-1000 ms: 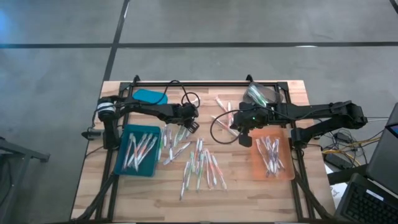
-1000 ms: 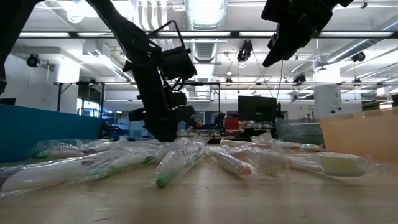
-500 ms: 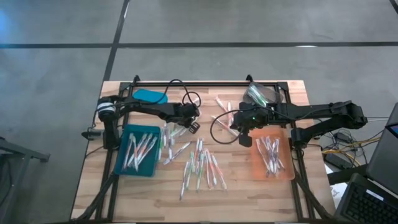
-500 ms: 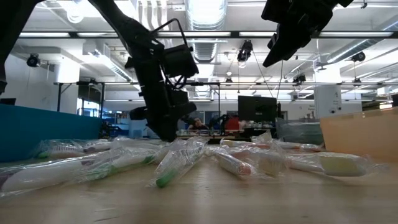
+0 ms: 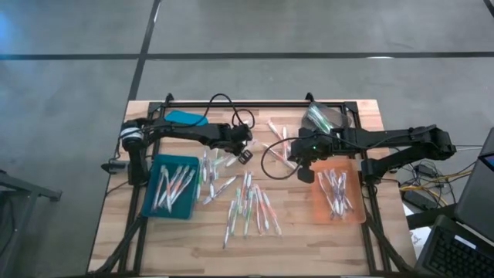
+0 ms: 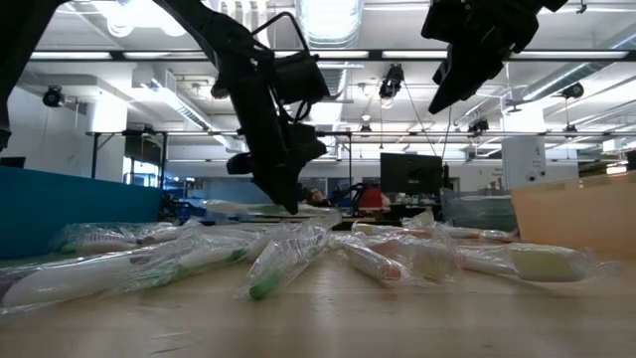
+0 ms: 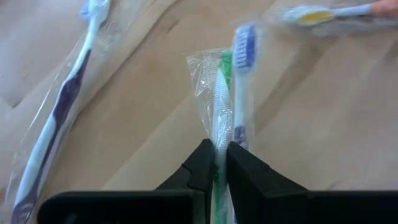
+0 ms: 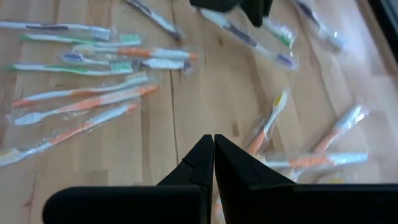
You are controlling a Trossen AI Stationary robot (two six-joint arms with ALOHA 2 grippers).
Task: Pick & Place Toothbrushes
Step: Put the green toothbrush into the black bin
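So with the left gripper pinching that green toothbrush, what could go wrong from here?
1. The left gripper holds the wrapped green toothbrush near the middle, and it sticks out on both sides of the fingers; it might swing or slip on the way.
2. A blue toothbrush shows right beside the green one; I cannot tell whether they touch, but it could get dragged.
3. The blue tray already holds many brushes, so a drop might land on the pile.
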